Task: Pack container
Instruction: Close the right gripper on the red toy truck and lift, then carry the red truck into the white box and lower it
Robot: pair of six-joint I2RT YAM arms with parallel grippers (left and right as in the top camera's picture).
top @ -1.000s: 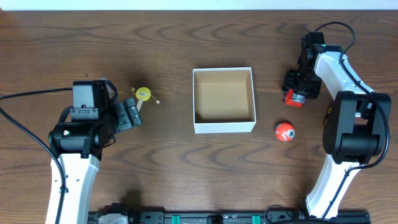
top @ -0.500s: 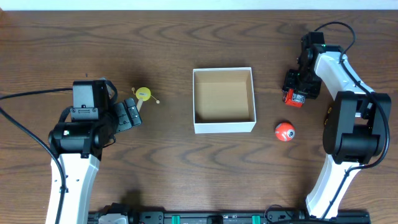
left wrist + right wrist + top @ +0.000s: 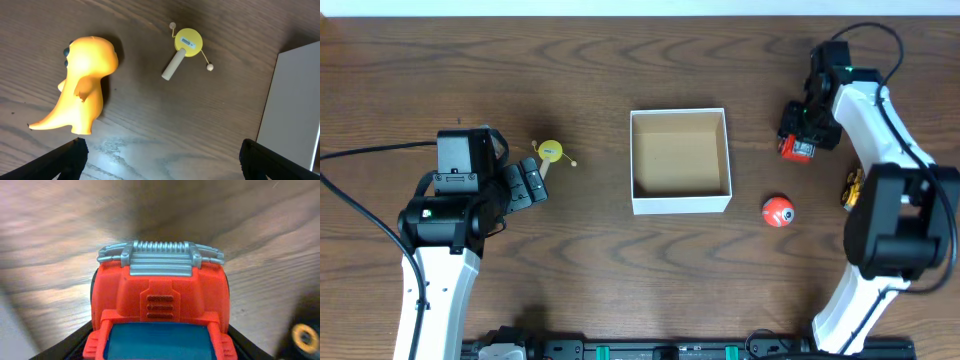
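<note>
The container (image 3: 680, 205) is a square white box, brown inside and holding nothing, at the table's middle; its white wall shows in the left wrist view (image 3: 295, 100). My right gripper (image 3: 807, 128) is shut on a red toy truck (image 3: 798, 149) right of the box. The wrist view shows the truck's grey grille and blue windscreen (image 3: 160, 300) between the fingers (image 3: 160, 347). My left gripper (image 3: 527, 184) is open and holds nothing (image 3: 160, 165), left of the box.
A red ball (image 3: 778, 211) lies at the box's front right. A small yellow toy (image 3: 851, 187) lies beside the right arm. A yellow rattle drum (image 3: 551, 152) (image 3: 187, 42) and an orange dinosaur (image 3: 82, 85) lie by the left gripper.
My right arm has shifted slightly back and right with the red truck in it, uncovering the small yellow toy. The left arm has not moved.
</note>
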